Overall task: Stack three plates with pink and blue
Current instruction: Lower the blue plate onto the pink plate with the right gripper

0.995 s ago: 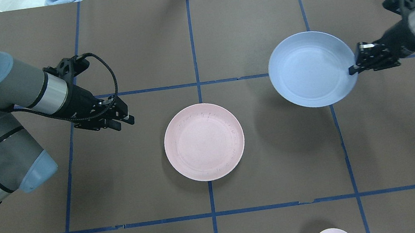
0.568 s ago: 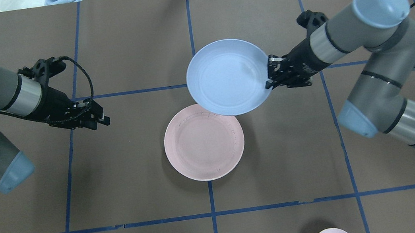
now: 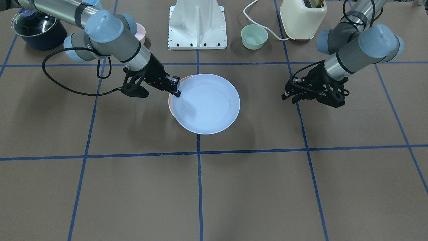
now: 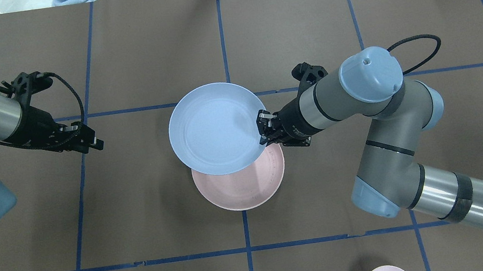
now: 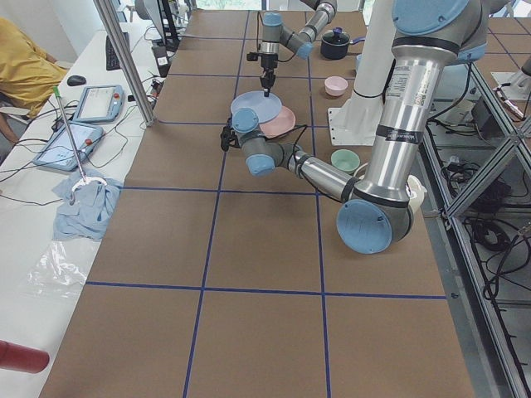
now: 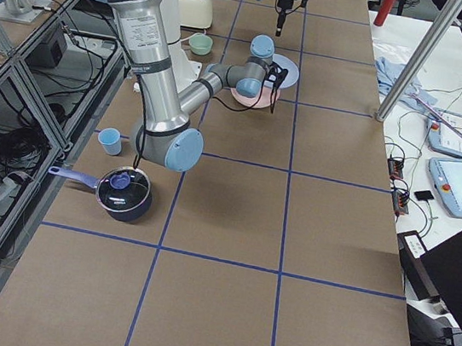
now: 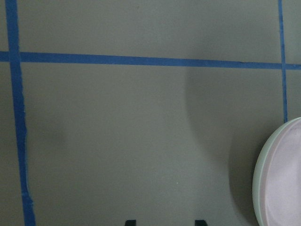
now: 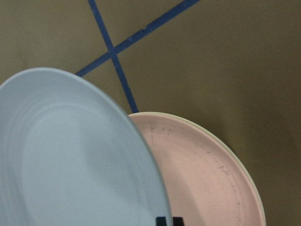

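Contact at the rim: the right hand (image 4: 262, 135) is pinched onto the edge of the blue plate (image 4: 215, 129), carrying it clear of the surface. The plate extends away from the fingers toward the robot's left. It hangs over the pink plate (image 4: 248, 186), overlapping it but off-centre. The pink plate sits nested in a cream-white plate (image 7: 257, 188), of which only a thin rim shows. Over on the other side, the left hand (image 4: 92, 143) hovers well apart from the plates, fingers spread and holding nothing. Below is a brown tabletop (image 4: 323, 190) gridded with blue tape lines (image 4: 220, 40). At the robot's edge stand a green bowl (image 3: 254, 36), a lidded pot (image 3: 38, 28) and a toaster (image 3: 302, 16). A crumpled cloth (image 5: 87, 203) lies on the side bench.
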Controlling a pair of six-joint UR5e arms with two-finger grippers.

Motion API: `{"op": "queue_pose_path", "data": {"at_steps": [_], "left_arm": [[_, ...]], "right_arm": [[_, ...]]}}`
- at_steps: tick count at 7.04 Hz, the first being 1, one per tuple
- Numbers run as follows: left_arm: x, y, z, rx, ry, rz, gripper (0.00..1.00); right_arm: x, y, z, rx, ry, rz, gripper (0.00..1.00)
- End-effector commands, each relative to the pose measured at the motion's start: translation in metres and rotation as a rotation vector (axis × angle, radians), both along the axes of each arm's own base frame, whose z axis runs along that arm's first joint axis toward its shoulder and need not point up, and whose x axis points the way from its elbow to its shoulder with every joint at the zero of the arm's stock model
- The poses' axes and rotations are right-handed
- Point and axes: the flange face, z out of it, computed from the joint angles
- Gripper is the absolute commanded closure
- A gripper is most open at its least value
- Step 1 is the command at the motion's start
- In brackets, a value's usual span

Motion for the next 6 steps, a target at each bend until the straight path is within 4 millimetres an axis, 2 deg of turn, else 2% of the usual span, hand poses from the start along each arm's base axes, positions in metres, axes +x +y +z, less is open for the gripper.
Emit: {"op": "queue_pose_path", "data": {"at_steps": [1, 3, 6], "left_arm": [[0.000, 0.001, 0.001, -0.001, -0.001, 0.001, 0.48], [0.000, 0.001, 0.001, -0.001, -0.001, 0.001, 0.48], [0.000, 0.001, 0.001, -0.001, -0.001, 0.001, 0.47]], "right_arm": [[-0.007, 0.011, 0.014, -0.014, 0.020, -0.018, 1.00], [-0.010, 0.019, 0.026, -0.023, 0.037, -0.029, 1.00], [-0.009, 0.026, 0.031, -0.025, 0.041, -0.038, 1.00]]}}
